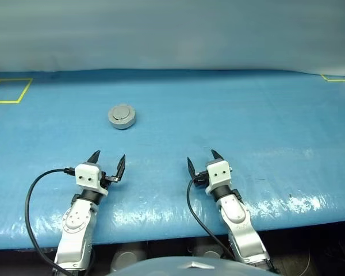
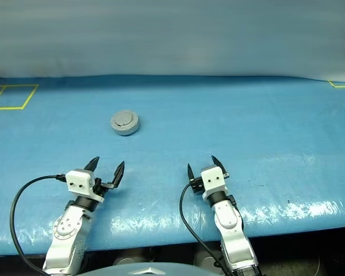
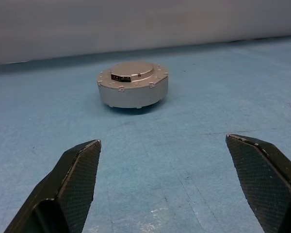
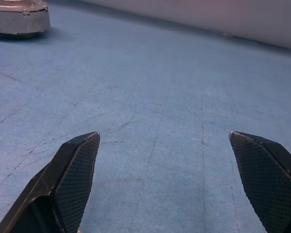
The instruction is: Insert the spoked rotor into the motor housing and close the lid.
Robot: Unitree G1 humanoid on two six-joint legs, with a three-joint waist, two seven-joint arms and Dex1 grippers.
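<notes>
The motor housing (image 1: 122, 117) is a small round grey puck standing on the blue table (image 1: 247, 121), left of centre. Its lid (image 3: 132, 70) lies flat on top with the plain face up. The spoked rotor is out of view. My left gripper (image 1: 110, 155) is open and empty, level above the table, a short way nearer than the housing and pointing toward it. My right gripper (image 1: 202, 156) is also open and empty, farther to the right; the housing (image 4: 19, 19) shows at the edge of the right wrist view. Neither gripper touches anything.
A yellow tape rectangle (image 1: 8, 91) marks the table's far left and a yellow tape corner (image 1: 333, 79) its far right. A pale wall runs behind the table. The table's front edge lies just behind both wrists.
</notes>
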